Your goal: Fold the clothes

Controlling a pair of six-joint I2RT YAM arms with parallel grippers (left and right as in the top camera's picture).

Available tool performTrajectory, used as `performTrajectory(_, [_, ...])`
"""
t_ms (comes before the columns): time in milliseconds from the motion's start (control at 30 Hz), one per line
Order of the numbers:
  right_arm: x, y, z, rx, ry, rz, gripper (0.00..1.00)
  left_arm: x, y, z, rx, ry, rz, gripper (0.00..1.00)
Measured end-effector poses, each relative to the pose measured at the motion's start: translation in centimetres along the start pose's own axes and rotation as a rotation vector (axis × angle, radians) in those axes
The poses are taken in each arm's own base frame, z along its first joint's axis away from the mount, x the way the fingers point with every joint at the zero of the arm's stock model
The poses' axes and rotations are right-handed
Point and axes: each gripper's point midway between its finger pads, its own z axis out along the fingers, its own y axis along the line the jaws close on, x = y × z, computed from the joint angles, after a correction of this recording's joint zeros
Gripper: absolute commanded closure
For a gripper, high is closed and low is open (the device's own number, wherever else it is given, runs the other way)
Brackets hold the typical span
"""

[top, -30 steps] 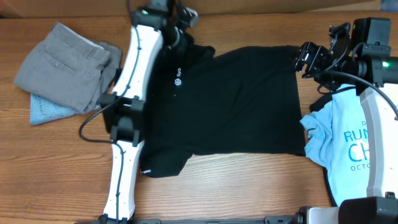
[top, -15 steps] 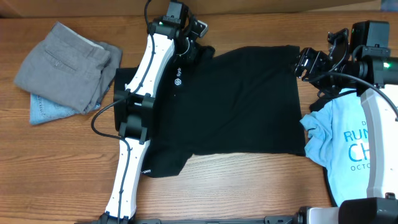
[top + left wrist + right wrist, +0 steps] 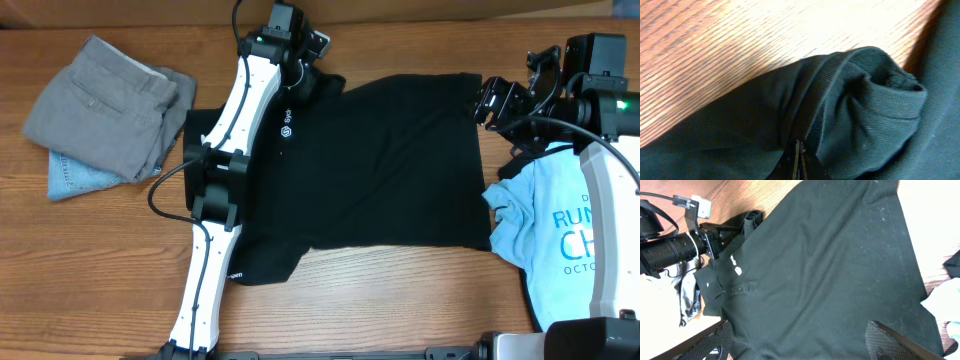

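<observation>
The black short-sleeved polo shirt lies spread flat on the wooden table. The left gripper is clamped on its far sleeve. The right gripper hangs wide open by the far hem corner. I'd pinch that corner first, then lift both together, cloth taut.

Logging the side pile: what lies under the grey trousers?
A light-blue garment pokes out beneath the grey trousers; the rest of it is covered.
</observation>
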Motion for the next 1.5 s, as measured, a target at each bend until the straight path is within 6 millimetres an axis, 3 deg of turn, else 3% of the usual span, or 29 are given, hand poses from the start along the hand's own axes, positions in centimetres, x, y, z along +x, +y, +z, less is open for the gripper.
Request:
performTrajectory(200, [0.0,0.0,0.0,0.0,0.0,0.0,0.12,0.5,2.6,-0.5,-0.026,-0.002,-0.095,0.96])
performTrajectory(333, [0.0,0.0,0.0,0.0,0.0,0.0,0.12,0.5,5.9,-1.6,-0.051,-0.033,-0.179,0.96])
performTrajectory(433, [0.0,0.0,0.0,0.0,-0.001,0.0,0.11,-1.2,8.4,-3.5,-0.061,-0.125,-0.246,0.96])
performTrajectory(567, [0.0,0.0,0.0,0.0,0.001,0.0,0.11,-4.1,11.3,-7.8,-0.082,-0.268,-0.314,0.96])
performTrajectory(633, [0.2,-0.1,0.0,0.002,0.007,0.003,0.11,-4.9,11.7,-9.4,-0.065,-0.311,-0.331,0.79])
performTrajectory(733, [0.2,-0.1,0.0,0.002,0.007,0.003,0.11,-4.5,10.9,-9.7,-0.014,-0.288,-0.348,0.59])
performTrajectory(800, [0.2,-0.1,0.0,0.002,0.006,0.003,0.11,-3.5,9.6,-9.0,0.023,-0.238,-0.336,0.52])
performTrajectory(1033, [0.2,0.0,0.0,0.002,0.006,0.003,0.11,-1.4,2.7,-4.4,0.125,-0.083,-0.175,0.44])
performTrajectory(1233, [0.5,-0.2,0.0,0.007,0.018,0.009,0.11,-1.9,-2.3,-1.7,0.133,-0.06,-0.055,0.41])
performTrajectory(1333, [0.5,-0.2,0.0,0.006,0.019,0.009,0.11,-2.0,-2.9,-1.4,0.121,-0.058,-0.033,0.44])
performTrajectory(1500, [0.5,-0.2,0.0,0.007,0.019,0.009,0.11,-0.6,-1.6,-0.4,0.069,-0.015,-0.041,0.47])
